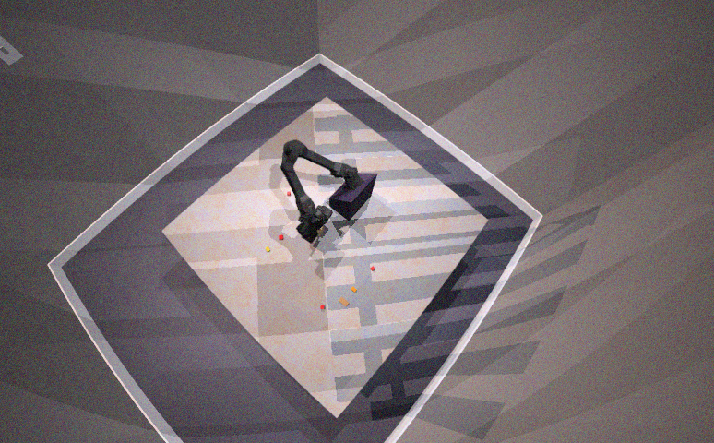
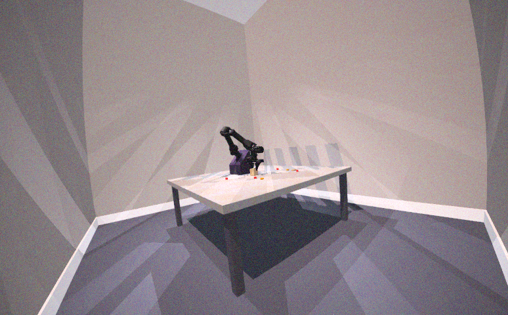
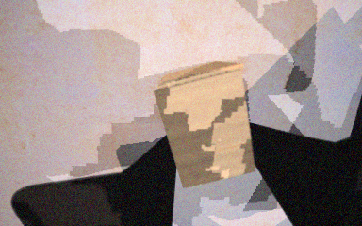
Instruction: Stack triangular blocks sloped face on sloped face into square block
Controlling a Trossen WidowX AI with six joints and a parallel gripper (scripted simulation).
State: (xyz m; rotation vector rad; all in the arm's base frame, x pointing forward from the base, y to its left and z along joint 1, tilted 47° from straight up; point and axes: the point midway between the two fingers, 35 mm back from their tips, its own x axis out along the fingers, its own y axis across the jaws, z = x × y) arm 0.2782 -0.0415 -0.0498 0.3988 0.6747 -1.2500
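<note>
My gripper (image 3: 206,135) (image 2: 254,165) is shut on a tan wooden triangular block (image 3: 202,105). A flat face of that block fills the space between the fingers in the wrist view. A narrow strip of the other triangular block (image 3: 199,72) shows just beyond its far edge. The sloped faces are hidden, so I cannot tell whether they touch or whether the ends are even. In the exterior view the wooden blocks (image 2: 253,171) look like one small tan shape below the fingers, low at the table. In the top view the arm mostly covers them.
On the table (image 1: 295,356) (image 2: 217,195), small red cubes (image 1: 280,237) (image 1: 372,268) (image 1: 322,307) (image 1: 288,193) lie around the arm. A yellow piece (image 1: 267,249) and two orange pieces (image 1: 353,289) (image 1: 344,302) also lie there. The purple base (image 1: 353,197) (image 2: 238,165) stands behind the gripper.
</note>
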